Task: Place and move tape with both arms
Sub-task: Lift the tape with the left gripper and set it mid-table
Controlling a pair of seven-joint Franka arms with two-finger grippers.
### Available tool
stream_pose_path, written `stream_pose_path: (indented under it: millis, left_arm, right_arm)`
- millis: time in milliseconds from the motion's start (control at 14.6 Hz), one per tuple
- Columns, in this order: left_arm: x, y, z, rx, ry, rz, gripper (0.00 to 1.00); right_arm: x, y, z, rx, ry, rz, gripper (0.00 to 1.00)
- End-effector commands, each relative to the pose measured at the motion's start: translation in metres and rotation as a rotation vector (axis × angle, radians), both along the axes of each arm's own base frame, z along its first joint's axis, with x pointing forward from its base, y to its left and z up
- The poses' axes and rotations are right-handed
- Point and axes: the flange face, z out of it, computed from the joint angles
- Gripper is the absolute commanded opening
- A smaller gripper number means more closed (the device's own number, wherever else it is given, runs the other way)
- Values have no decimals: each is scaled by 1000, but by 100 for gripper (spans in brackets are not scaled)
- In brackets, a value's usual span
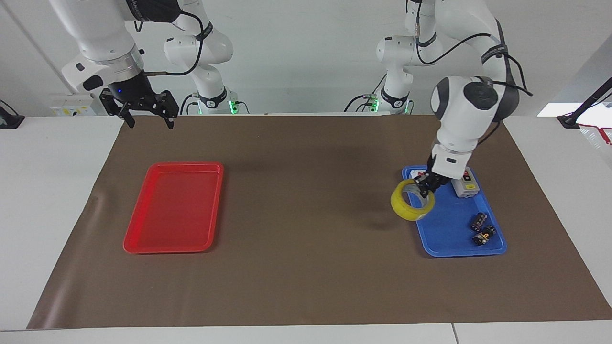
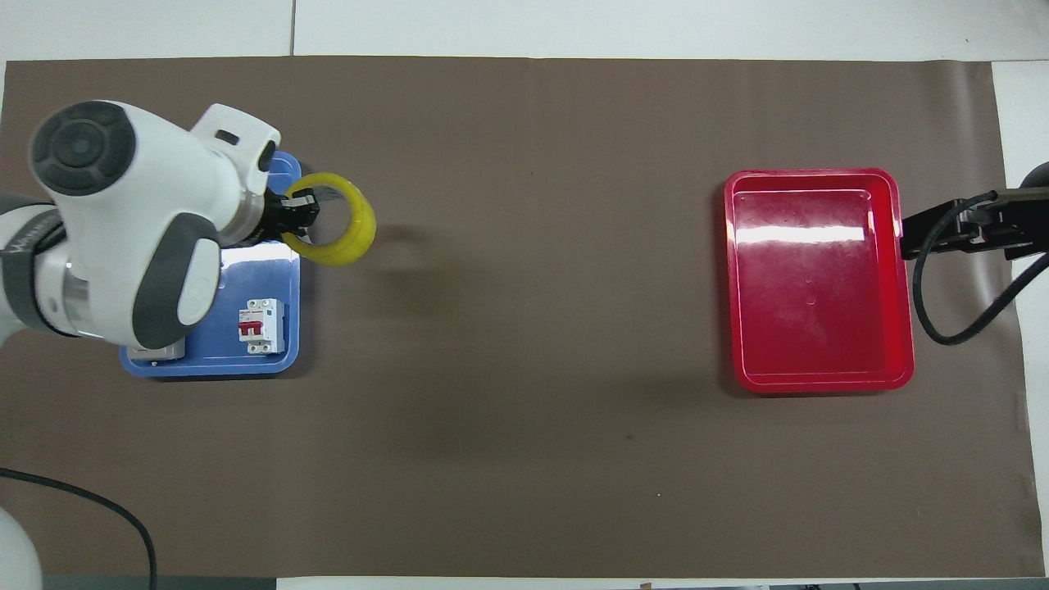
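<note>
Facing view, centre right: left gripper (image 1: 423, 189) pinches only the tape (image 1: 412, 200) wall, so it may swing loose; right gripper (image 1: 146, 114), upper left, waits spread.

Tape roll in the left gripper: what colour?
Translucent yellow, whitish inner core; the tape shows best in the overhead view.
</note>
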Motion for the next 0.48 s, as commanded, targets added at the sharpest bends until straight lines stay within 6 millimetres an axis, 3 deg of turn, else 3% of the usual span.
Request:
stream_pose_path:
  millis: [0,206,412]
  left_arm:
    - [-24,-72,1,24,-60,47,0]
    - [-49,-137,-8,13,-102,47,0]
    - [-67,-188,-23,29,-127,70,0]
  right_arm:
    - [0,-4,-3,16,11,-7,100]
    - [0,-7,-4,16,15,2,100]
    - [0,-15,-3,19,14,90,100]
